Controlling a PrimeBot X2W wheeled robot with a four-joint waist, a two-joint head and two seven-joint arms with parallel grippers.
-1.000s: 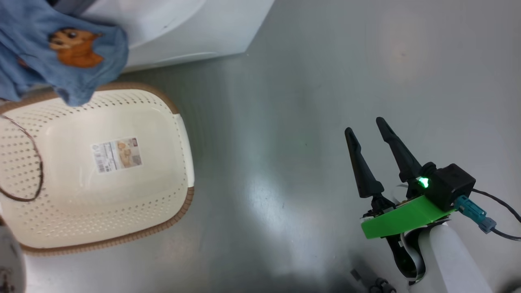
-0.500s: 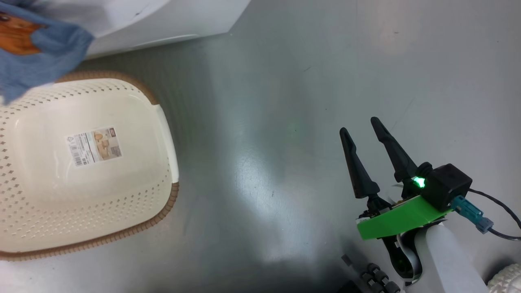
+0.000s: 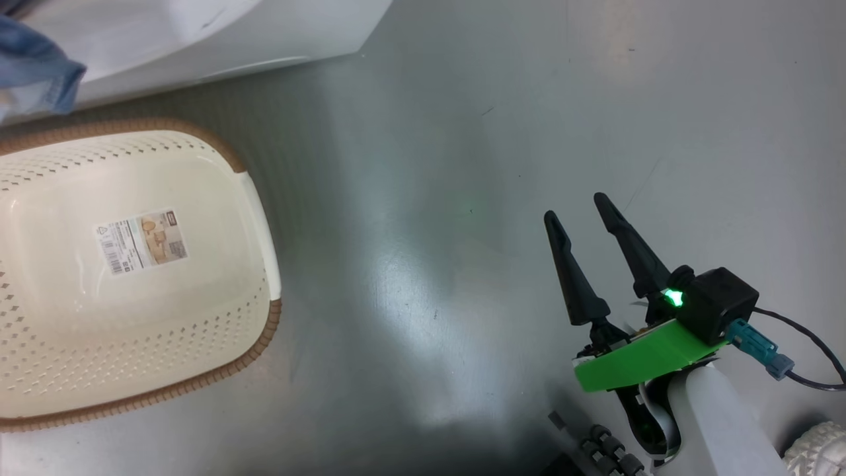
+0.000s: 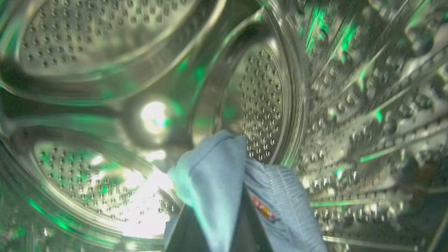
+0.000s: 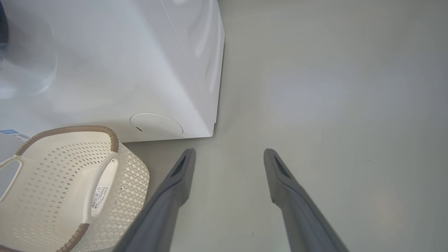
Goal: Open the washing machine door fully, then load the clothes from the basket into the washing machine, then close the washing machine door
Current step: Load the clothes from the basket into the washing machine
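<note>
We are in the loading step. The washer [image 5: 105,70] stands ahead and to the left of the right pincer [image 5: 229,151]. That pincer's two fingers are spread wide with nothing between them, well above the bare floor [image 3: 462,165]. The left pincer [image 4: 220,210] is inside the drum [image 4: 259,98], with perforated steel ahead of it and on every side.

The basket [image 3: 132,264] sits on the floor well to the left of the right pincer, just in front of the washer. Its bottom is bare apart from a sticker [image 3: 141,241].

The clothes [image 4: 210,182] are with the left pincer: its closed fingers clamp a light blue piece that drapes over their tips and hangs down both sides. It is in the drum but not yet let go. A bit of blue cloth [image 3: 36,73] also shows against the washer's front, far left of the right pincer; we cannot tell whether it is the same piece.

Next, we judge, the left pincer must open so the piece drops. The arm then draws straight back without dragging fabric out with it. As the basket looks empty, closing the door should follow, once any trailing cloth is pushed inside.
</note>
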